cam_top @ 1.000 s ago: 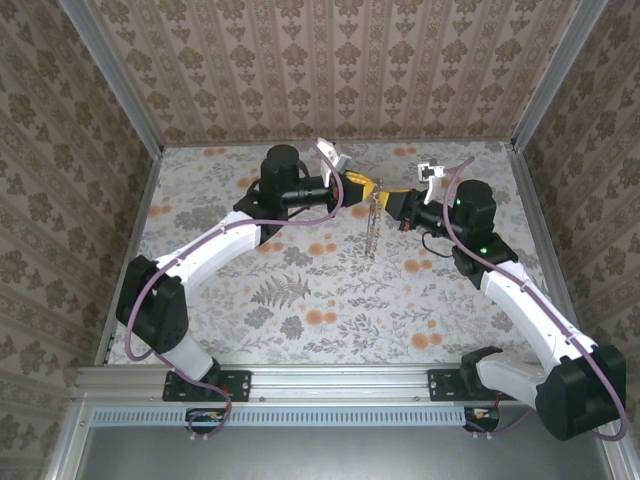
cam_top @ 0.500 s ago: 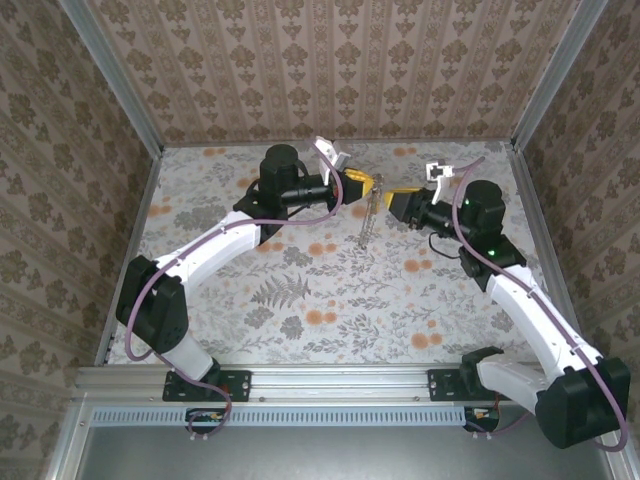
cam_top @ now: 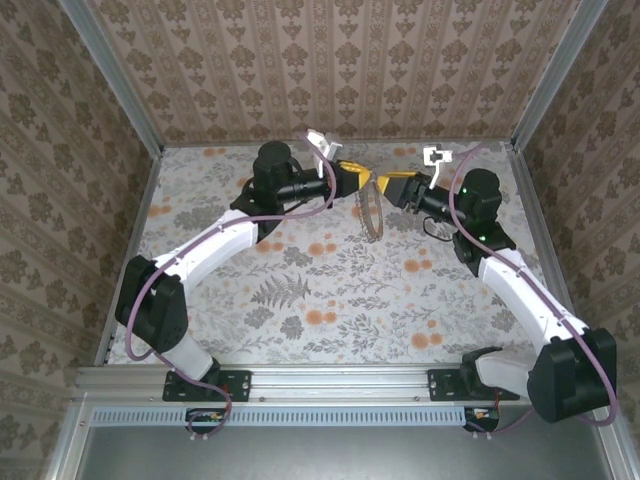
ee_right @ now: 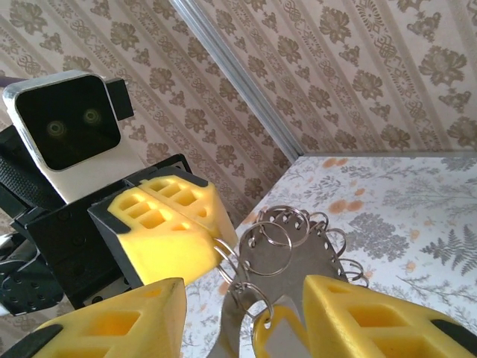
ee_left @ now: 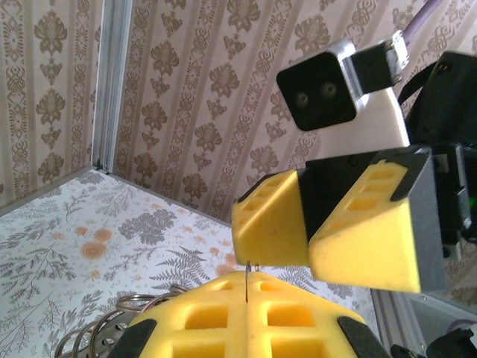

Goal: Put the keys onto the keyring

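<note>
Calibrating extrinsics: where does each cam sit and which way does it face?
Top external: above and behind the bases, looking down on the table; left arm and right arm, the keyring between them.
Left wrist: faces the right arm; own left fingers at bottom, shut on the keyring.
Right wrist: faces the left arm; own right fingers at bottom, apart.
Shared: wrist views both show the keyring.

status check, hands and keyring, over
left hand shut on keyring, ring hanging from it. right hand open, fingers either side of ring. nothing seen blocking between hands.
</note>
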You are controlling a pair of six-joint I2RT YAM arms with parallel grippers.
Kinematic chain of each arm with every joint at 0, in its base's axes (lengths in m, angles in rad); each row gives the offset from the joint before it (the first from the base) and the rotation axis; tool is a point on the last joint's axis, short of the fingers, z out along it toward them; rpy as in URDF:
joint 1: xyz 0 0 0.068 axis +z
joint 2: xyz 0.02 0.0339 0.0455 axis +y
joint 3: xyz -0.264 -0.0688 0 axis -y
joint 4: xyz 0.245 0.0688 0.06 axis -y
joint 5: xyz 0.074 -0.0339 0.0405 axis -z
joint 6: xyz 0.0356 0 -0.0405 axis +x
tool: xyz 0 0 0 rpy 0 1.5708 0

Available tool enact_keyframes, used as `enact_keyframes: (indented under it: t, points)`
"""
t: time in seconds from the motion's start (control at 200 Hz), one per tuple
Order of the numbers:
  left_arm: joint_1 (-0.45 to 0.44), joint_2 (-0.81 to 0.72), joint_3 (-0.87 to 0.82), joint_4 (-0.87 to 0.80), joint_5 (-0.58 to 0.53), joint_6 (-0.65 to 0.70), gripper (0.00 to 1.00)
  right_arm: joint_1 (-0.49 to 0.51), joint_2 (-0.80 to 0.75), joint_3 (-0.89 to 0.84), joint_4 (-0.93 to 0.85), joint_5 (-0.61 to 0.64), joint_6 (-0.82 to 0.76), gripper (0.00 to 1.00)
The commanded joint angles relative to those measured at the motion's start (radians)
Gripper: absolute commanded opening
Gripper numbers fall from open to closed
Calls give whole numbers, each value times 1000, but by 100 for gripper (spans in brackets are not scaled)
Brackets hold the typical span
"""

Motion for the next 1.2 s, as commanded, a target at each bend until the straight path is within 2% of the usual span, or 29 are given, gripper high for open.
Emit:
enact_keyframes:
  t: [0.0,0.41,0.495,0.685,0.83,0.93,1.105,1.195]
  points:
    - [7,-8,-6,82,30,-58,0,-5,30,22,146,-46,63,47]
    - [13,17,-4,132,41,-116,0,-4,119,23,317,-97,167,44]
    - [14,20,-5,134,40,-117,0,-3,126,16,336,-107,177,40]
    - [15,27,-2,138,38,-122,0,-2,125,3,343,-113,181,22]
    - [14,31,-1,142,33,-126,0,2,130,0,345,-129,189,27]
    - [14,30,1,142,31,-128,0,2,129,-9,343,-134,188,26]
    - [13,32,0,143,32,-129,0,4,131,-19,341,-145,190,17]
    - [13,30,0,143,30,-129,0,4,130,-23,341,-152,189,6]
